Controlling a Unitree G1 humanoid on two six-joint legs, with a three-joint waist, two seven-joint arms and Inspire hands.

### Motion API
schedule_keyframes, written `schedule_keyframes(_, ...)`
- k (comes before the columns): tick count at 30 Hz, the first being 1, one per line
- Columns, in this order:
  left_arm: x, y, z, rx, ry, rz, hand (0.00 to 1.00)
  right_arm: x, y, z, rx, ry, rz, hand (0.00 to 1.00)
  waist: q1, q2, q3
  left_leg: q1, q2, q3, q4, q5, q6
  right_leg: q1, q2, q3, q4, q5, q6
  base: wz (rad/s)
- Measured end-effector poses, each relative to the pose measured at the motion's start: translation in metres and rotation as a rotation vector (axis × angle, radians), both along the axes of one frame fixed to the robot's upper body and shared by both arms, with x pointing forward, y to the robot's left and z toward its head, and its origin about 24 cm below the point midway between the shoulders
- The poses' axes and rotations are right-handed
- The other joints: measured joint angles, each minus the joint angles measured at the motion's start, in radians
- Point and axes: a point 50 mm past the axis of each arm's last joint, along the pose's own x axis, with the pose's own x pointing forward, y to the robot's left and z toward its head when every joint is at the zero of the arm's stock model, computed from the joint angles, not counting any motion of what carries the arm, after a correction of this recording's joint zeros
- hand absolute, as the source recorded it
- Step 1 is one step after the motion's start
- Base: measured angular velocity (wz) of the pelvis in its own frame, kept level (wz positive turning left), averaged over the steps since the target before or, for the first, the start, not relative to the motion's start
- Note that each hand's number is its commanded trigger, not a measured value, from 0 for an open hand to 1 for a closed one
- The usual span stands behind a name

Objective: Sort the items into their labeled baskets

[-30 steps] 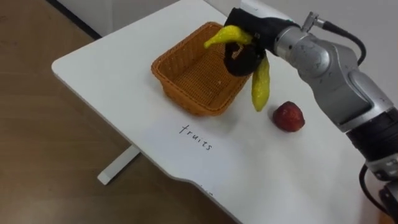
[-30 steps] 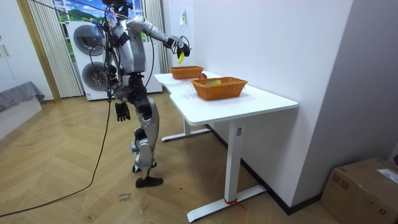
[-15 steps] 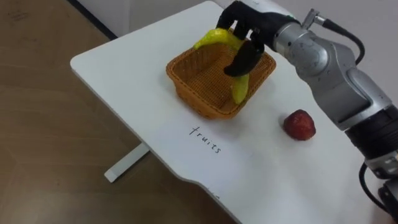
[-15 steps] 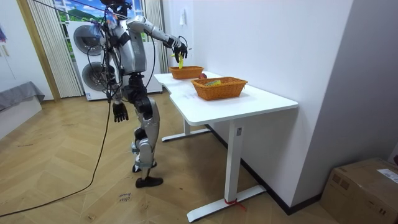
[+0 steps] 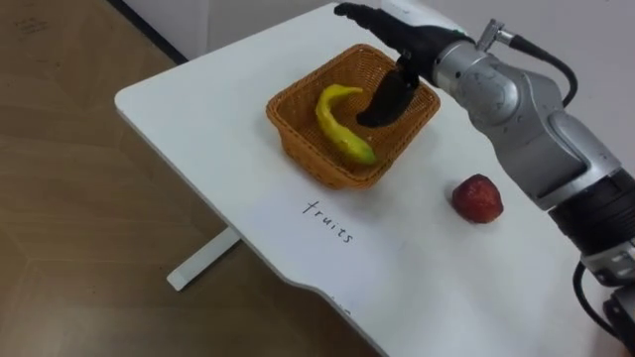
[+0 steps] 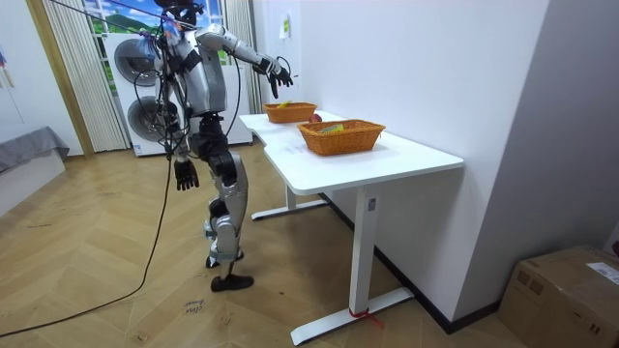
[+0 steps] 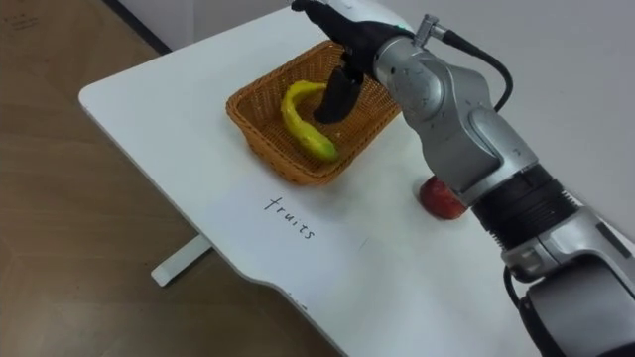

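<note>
The right hand (image 5: pixel 402 45) is spread wide open over the woven orange basket (image 5: pixel 316 164) and holds nothing. The bent yellow banana (image 5: pixel 340 124) lies inside the basket. 1 round red fruit (image 5: pixel 477 198) sits near it on the smooth white table (image 5: pixel 198 109). The left hand (image 6: pixel 187 174) hangs down, too small to see well.

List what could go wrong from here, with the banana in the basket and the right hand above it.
1. The right hand hovers low over the basket, thumb pointing down above the rim; pulling back could snag it.
2. The red fruit lies loose on the table beside the arm; a sweep might roll it off.
</note>
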Motion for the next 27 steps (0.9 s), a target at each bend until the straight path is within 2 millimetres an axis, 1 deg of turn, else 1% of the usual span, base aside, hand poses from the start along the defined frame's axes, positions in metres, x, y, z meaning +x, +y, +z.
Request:
schedule_keyframes(6,0.000,0.000,0.000,-0.001,0.001,0.000,0.00,0.000,0.000,0.000,0.002,0.001,-0.001,0.00,-0.001,0.000,0.0000,0.000,0.000,0.000,0.001,0.000,0.000,0.001,0.000,0.000,0.000,0.000,0.000,0.00)
schedule_keyframes(16,-0.002,-0.002,-0.001,-0.028,0.015,-0.001,0.00,0.000,-0.002,0.000,0.007,-0.005,-0.010,0.00,-0.030,0.001,0.0007,0.008,-0.001,-0.003,0.007,-0.001,0.000,0.013,0.000,0.004,0.000,0.000,0.000,0.02)
schedule_keyframes(18,-0.002,-0.002,-0.001,-0.032,0.018,0.001,0.00,0.000,-0.001,0.001,0.005,-0.008,-0.008,0.00,-0.042,0.002,0.0013,0.010,-0.001,-0.003,0.008,-0.001,0.000,0.015,0.000,0.005,0.000,0.000,0.000,0.00)
schedule_keyframes(20,-0.002,-0.001,-0.001,-0.033,0.018,0.001,0.00,-0.001,0.000,0.003,0.011,-0.016,0.000,0.00,-0.053,0.004,0.0022,0.009,-0.001,-0.003,0.012,-0.001,0.000,0.016,0.000,0.006,0.001,0.000,0.000,0.00)
schedule_keyframes(23,-0.001,-0.001,-0.001,-0.034,0.013,-0.001,0.00,-0.001,0.001,0.005,0.025,-0.036,0.002,0.00,-0.072,0.009,0.0012,0.008,-0.002,-0.002,0.016,-0.001,0.000,0.016,-0.001,0.009,0.001,0.000,0.000,0.00)
schedule_keyframes(26,0.001,-0.002,-0.001,-0.035,0.010,-0.003,0.00,0.000,-0.004,0.008,0.054,-0.055,-0.009,0.00,-0.083,0.020,-0.0010,0.008,-0.001,-0.001,0.018,-0.001,0.000,0.016,-0.003,0.009,0.001,0.000,0.000,0.00)
schedule_keyframes(27,0.002,-0.003,-0.001,-0.034,0.009,-0.008,0.00,0.001,-0.006,0.010,0.078,-0.063,-0.020,0.00,-0.091,0.027,-0.0029,0.009,-0.001,0.002,0.019,-0.001,0.000,0.016,-0.004,0.010,0.001,0.000,0.000,0.00)
